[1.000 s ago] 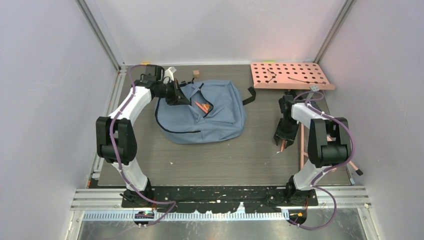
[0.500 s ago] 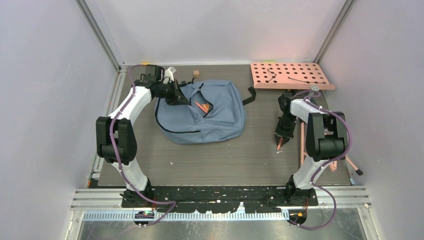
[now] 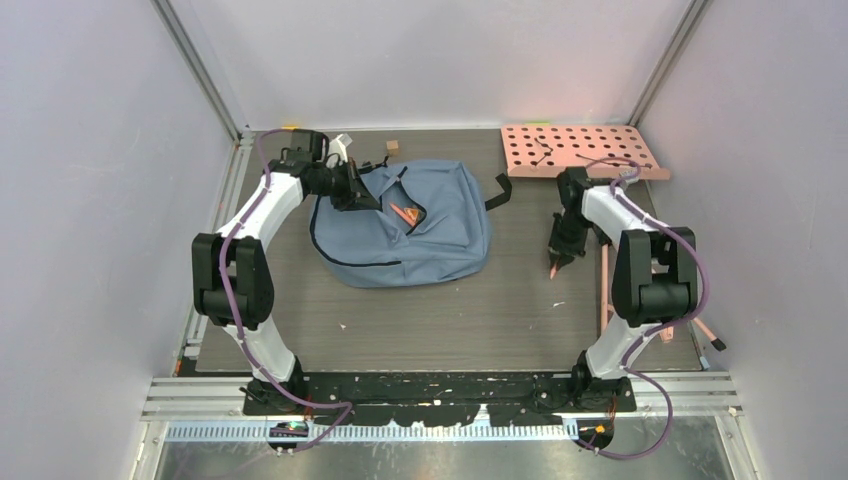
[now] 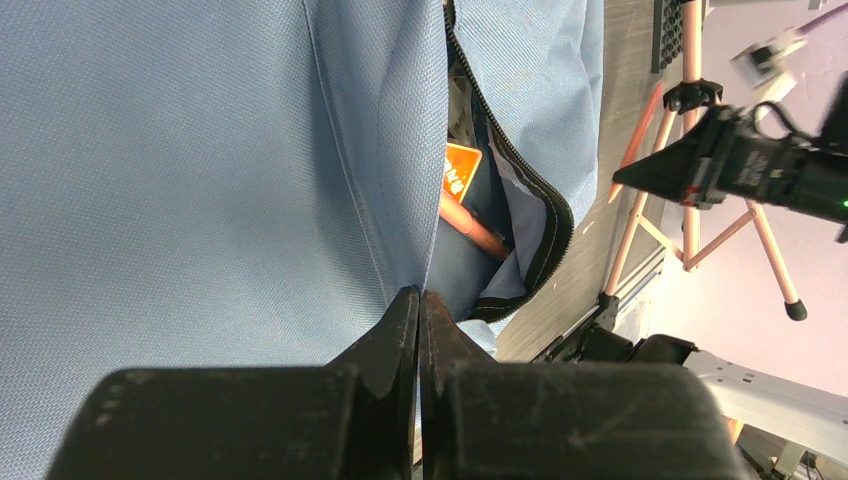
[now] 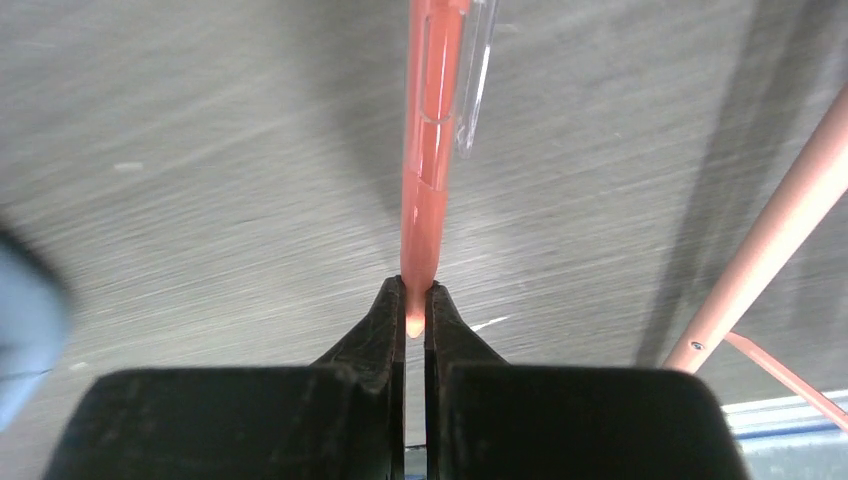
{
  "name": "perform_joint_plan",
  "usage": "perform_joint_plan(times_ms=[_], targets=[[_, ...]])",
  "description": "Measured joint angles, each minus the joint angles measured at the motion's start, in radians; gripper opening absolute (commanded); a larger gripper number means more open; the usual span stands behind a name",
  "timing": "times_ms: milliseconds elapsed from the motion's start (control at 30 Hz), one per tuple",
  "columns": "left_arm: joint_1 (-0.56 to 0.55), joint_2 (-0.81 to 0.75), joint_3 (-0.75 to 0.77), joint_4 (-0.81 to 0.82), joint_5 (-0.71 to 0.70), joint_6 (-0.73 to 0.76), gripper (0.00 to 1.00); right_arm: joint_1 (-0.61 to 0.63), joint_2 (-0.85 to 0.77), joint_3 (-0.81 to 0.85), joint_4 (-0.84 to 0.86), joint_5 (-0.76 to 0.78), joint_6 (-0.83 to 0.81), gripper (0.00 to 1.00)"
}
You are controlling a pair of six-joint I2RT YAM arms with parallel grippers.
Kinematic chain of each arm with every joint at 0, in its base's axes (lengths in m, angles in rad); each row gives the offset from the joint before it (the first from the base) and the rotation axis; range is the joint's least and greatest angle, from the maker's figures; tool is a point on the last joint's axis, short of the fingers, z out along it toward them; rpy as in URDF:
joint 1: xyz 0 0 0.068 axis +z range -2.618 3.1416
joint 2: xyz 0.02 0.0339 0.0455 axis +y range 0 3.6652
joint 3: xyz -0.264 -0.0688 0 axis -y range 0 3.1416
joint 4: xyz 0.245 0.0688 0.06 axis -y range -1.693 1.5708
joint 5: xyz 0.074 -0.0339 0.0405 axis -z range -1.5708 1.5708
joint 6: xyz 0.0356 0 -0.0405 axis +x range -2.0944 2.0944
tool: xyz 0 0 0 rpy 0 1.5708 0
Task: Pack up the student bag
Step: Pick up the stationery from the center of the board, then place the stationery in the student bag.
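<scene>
The student bag [image 3: 420, 235], grey-blue, lies flat at the back left of the table with its zip pocket [image 4: 520, 250] gaping. Inside the pocket show an orange card [image 4: 461, 171] and an orange pen [image 4: 476, 229]. My left gripper [image 3: 356, 196] is shut on the bag's fabric at the edge of that opening; its tips [image 4: 420, 296] pinch the cloth. To the right of the bag, my right gripper [image 3: 557, 258] is shut on the end of another orange pen [image 5: 428, 150], which points down and forward over bare table. The left wrist view also shows this pen [image 4: 634, 146].
A pink pegboard [image 3: 585, 150] lies at the back right. A pink rod stand [image 3: 605, 285] sits along the right edge, close to the right arm. A small wooden block [image 3: 393, 146] lies behind the bag. A black strap [image 3: 500, 192] trails off the bag's right side.
The right gripper has closed on the orange pen and carried it up and away from the near edge, slightly toward the bag. The left arm has held still.
</scene>
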Motion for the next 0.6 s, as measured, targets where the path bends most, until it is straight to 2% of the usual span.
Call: perform_joint_plan(times_ms=[167,333,433,600], targets=[[0.000,0.000,0.000,0.001,0.001,0.000,0.00,0.084,-0.040,0.182,-0.026,-0.076,-0.014,0.01],[0.000,0.000,0.000,0.006,0.008,0.000,0.00,0.230,-0.031,0.397,-0.071,-0.243,-0.031,0.01],[0.000,0.000,0.000,0.010,0.013,0.001,0.00,0.311,0.034,0.570,-0.104,-0.372,-0.031,0.01],[0.000,0.000,0.000,0.018,0.029,0.005,0.00,0.425,0.232,0.856,-0.187,-0.547,-0.031,0.01]])
